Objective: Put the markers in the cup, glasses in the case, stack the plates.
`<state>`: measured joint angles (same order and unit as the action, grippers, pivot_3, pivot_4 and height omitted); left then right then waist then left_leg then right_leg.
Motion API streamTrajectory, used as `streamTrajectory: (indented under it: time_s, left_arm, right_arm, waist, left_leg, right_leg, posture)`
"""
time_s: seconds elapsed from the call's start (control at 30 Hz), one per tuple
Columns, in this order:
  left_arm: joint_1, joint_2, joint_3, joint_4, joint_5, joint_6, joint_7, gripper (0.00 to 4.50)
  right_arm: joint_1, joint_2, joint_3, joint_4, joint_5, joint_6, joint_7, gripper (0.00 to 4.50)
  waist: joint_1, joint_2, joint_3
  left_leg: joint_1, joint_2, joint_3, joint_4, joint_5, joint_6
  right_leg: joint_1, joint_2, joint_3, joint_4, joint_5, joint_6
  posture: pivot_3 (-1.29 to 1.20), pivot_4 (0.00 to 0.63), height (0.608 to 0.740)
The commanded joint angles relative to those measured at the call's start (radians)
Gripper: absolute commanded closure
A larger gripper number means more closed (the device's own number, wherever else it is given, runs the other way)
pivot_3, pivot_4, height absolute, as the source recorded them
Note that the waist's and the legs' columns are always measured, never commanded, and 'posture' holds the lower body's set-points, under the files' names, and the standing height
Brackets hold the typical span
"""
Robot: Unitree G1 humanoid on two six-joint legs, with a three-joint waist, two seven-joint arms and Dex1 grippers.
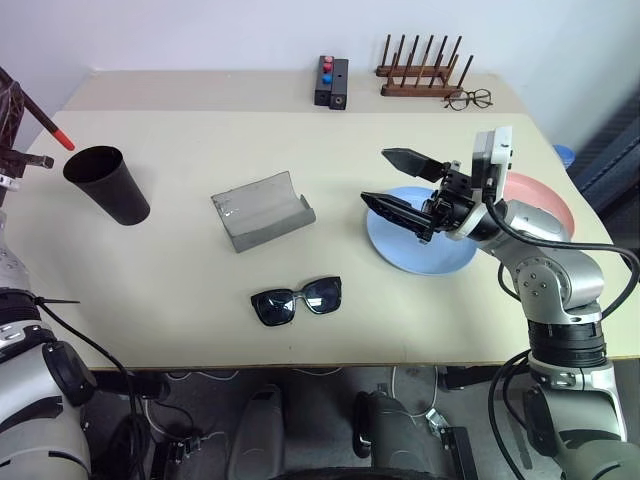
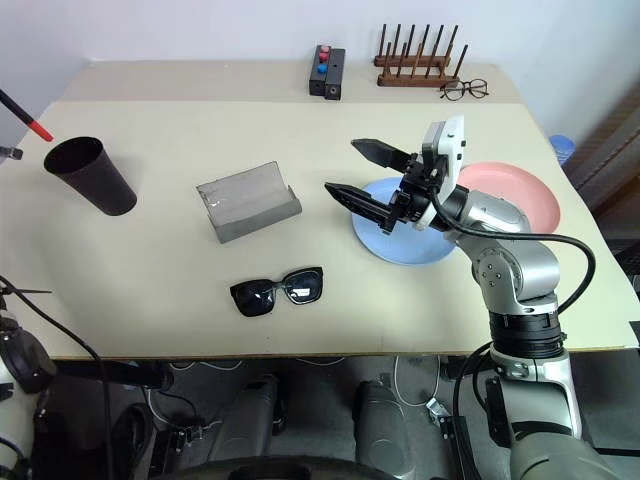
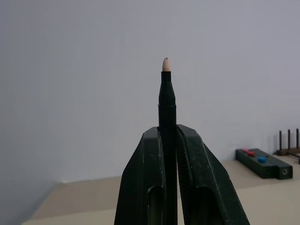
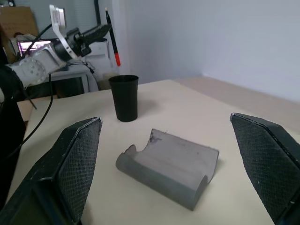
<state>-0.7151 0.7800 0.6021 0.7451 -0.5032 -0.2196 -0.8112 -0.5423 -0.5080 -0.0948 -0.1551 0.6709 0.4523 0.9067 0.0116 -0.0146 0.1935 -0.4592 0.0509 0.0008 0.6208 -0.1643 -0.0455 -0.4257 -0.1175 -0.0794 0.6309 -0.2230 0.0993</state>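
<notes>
My left gripper (image 3: 168, 133) is shut on a black marker (image 3: 167, 93) with a red end (image 1: 62, 139). It holds the marker up at the table's far left, above and just left of the black cup (image 1: 108, 183). The right wrist view shows that marker (image 4: 115, 51) hanging over the cup (image 4: 124, 98). The grey case (image 1: 262, 208) lies open mid-table. The black sunglasses (image 1: 297, 300) lie in front of it. My right gripper (image 1: 395, 185) is open and empty, hovering over the left edge of the light blue plate (image 1: 425, 255). The pink plate (image 1: 548, 200) lies partly behind my right arm.
At the table's far edge stand a black box with red and blue buttons (image 1: 332, 80) and a wooden peg rack (image 1: 420, 72). Thin wire-rimmed spectacles (image 1: 468, 98) lie beside the rack. The table's front edge (image 1: 300, 362) runs just below the sunglasses.
</notes>
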Motion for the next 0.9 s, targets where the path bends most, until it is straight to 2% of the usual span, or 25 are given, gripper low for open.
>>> streamTrajectory:
  time_s: [0.03,0.43,0.53,0.73,0.77,0.9]
  left_arm:
    - [0.006,0.001,0.017,0.012,-0.015,-0.022,0.007,4.47]
    - [0.010,-0.040,-0.015,0.097,0.004,-0.031,0.003,4.47]
    - [0.013,-0.038,-0.019,0.109,0.004,-0.035,-0.001,3.29]
    - [0.016,-0.038,-0.019,0.087,0.004,-0.032,0.008,0.24]
    - [0.015,-0.037,-0.020,0.075,0.004,-0.029,0.010,0.06]
    - [0.033,-0.036,-0.041,-0.051,-0.029,0.052,-0.033,0.06]
  right_arm:
    - [-0.014,-0.003,-0.016,-0.034,0.006,-0.010,-0.002,0.00]
    - [-0.004,-0.018,-0.013,-0.047,-0.005,-0.011,-0.008,0.00]
    - [-0.001,-0.019,-0.012,-0.051,-0.011,-0.015,-0.012,0.00]
    - [0.004,-0.019,-0.015,-0.052,-0.018,-0.015,-0.010,0.00]
    - [0.005,-0.019,-0.015,-0.051,-0.019,-0.016,-0.010,0.00]
    - [0.004,-0.019,-0.016,-0.045,-0.022,-0.018,-0.008,0.00]
  waist:
    - [0.000,0.000,0.000]
    - [0.000,0.000,0.000]
    - [-0.001,0.000,0.000]
    - [0.000,0.000,0.000]
    - [0.000,0.000,0.000]
    - [-0.001,0.000,0.000]
  left_leg:
    - [0.000,0.000,0.000,0.000,0.000,0.000]
    - [0.000,0.000,0.000,0.000,0.000,0.000]
    - [0.000,0.000,0.000,0.000,0.000,0.000]
    - [0.000,0.000,0.000,0.000,0.000,0.000]
    - [0.000,0.000,0.000,0.000,0.000,0.000]
    - [0.000,0.000,0.000,0.000,0.000,0.000]
  right_leg:
    - [0.000,0.000,0.000,0.000,0.000,0.000]
    - [0.000,0.000,0.000,0.000,0.000,0.000]
    - [0.000,0.000,0.000,0.000,0.000,0.000]
    - [0.000,0.000,0.000,0.000,0.000,0.000]
    - [0.000,0.000,0.000,0.000,0.000,0.000]
    - [0.000,0.000,0.000,0.000,0.000,0.000]
  posture:
    - [0.00,0.150,0.740]
    - [0.00,0.150,0.740]
    - [0.00,0.150,0.740]
    - [0.00,0.150,0.740]
    - [0.00,0.150,0.740]
    - [0.00,0.150,0.740]
